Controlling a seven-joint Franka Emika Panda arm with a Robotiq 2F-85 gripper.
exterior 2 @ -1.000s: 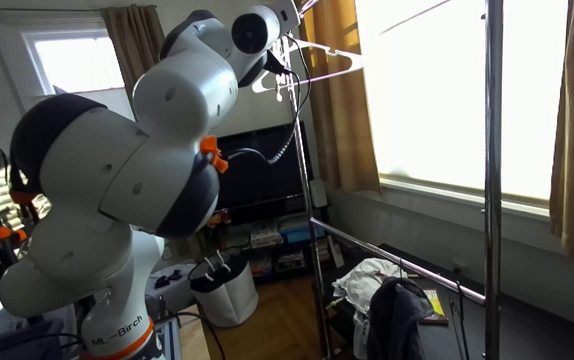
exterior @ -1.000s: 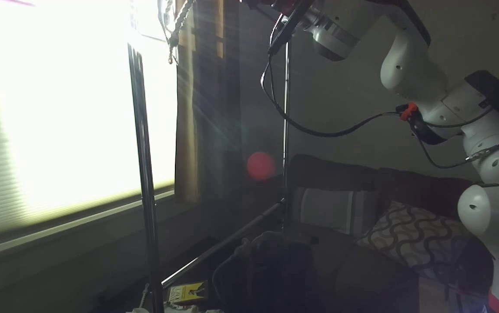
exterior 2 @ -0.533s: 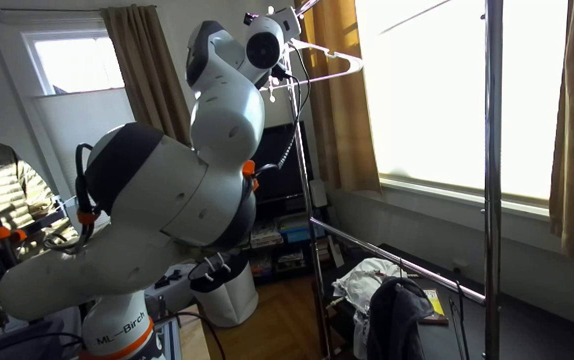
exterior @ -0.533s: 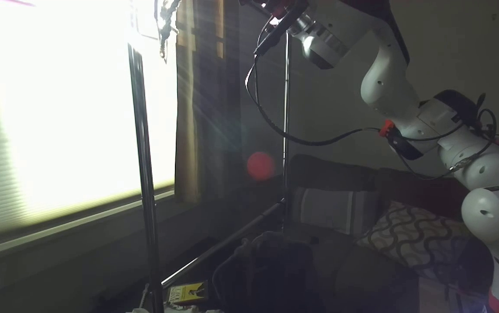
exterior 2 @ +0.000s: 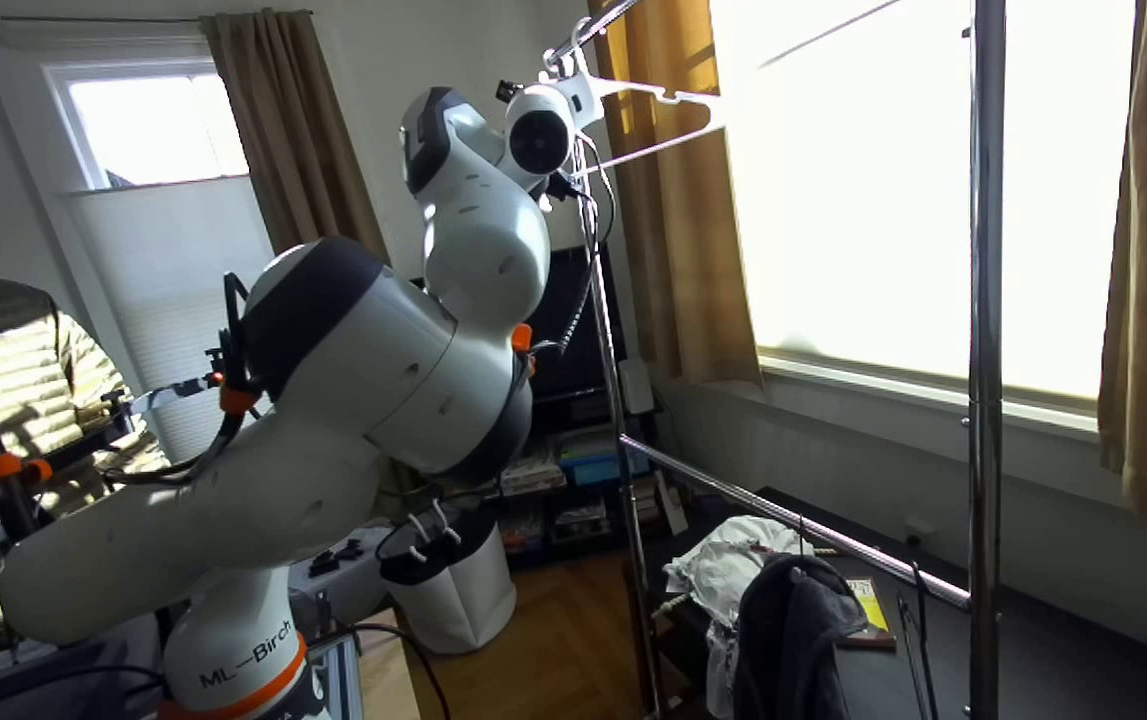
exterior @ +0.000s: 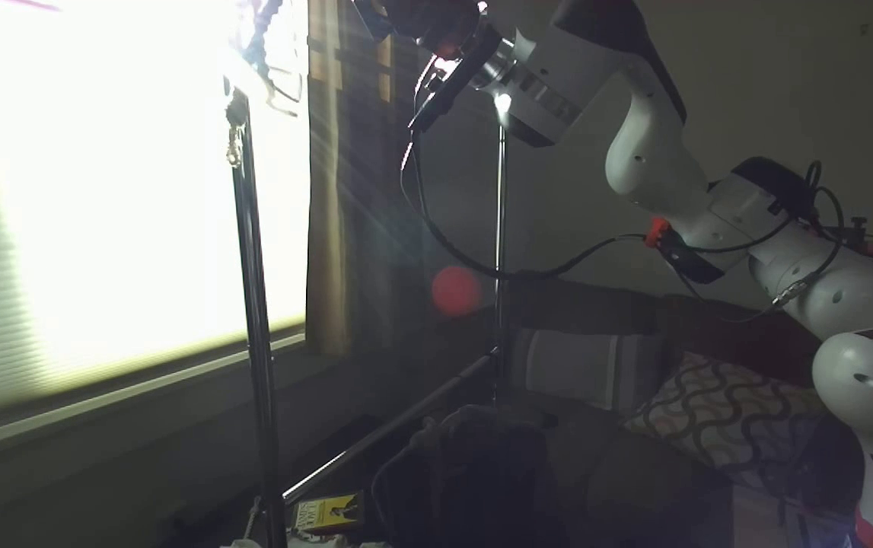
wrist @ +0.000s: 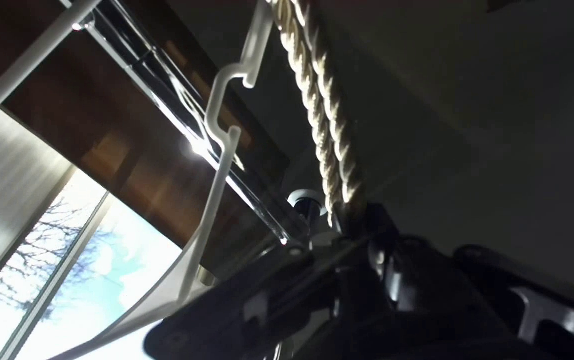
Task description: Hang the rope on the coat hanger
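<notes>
The pale twisted rope point(wrist: 336, 115) rises as two strands from the gripper in the wrist view. My gripper point(wrist: 354, 222) is shut on it; the fingertips are dark. The white coat hanger point(wrist: 219, 185) is left of the rope there, with a notched arm; near the top edge they come close, and I cannot tell if they touch. In an exterior view the hanger point(exterior 2: 653, 149) hangs from the rack's top rail, partly behind the wrist, which hides the gripper. In an exterior view the rope point(exterior: 257, 46) dangles before the bright window, its knotted end by a rack pole.
The metal rack has a top rail point(exterior 2: 613, 15), a near pole point(exterior 2: 985, 300), a far pole point(exterior 2: 608, 340) and a lower rail point(exterior 2: 733, 492). A dark garment point(exterior 2: 793, 630) hangs on the lower rail. The black robot cable point(exterior: 474, 260) loops below the wrist.
The arm has moved toward the rack and lower, carrying the rope with it. The wrist now covers more of the hanger's near side in an exterior view.
</notes>
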